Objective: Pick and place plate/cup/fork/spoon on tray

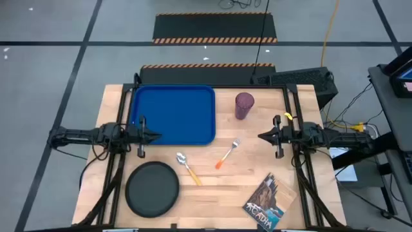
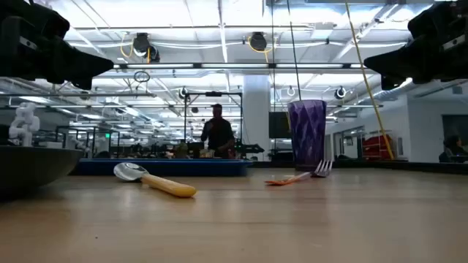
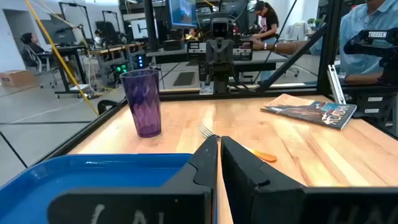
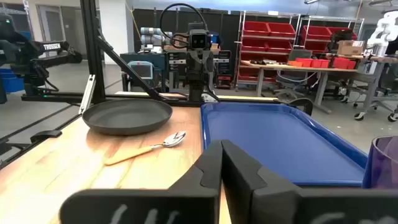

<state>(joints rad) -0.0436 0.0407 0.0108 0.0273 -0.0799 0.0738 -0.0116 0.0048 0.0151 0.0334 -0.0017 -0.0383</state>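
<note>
Tray, bright blue, lies toward the bench's far left with nothing on it. Left pincer hangs above the tray's near left corner, its fingers pressed together and holding nothing; right pincer faces it from across the bench, likewise closed and empty, above bare wood. Between them lie the fork, its long axis slanting with the tines toward the far right and the orange handle toward the near left, and the spoon, bowl toward the far left and yellow-orange handle toward the near right. The purple cup stands upright just right of the tray. The black plate sits near the bench's front left edge. A magazine lies at the front right. In the low view the plate is cut off at the edge and both pincers show only as dark shapes overhead.
</note>
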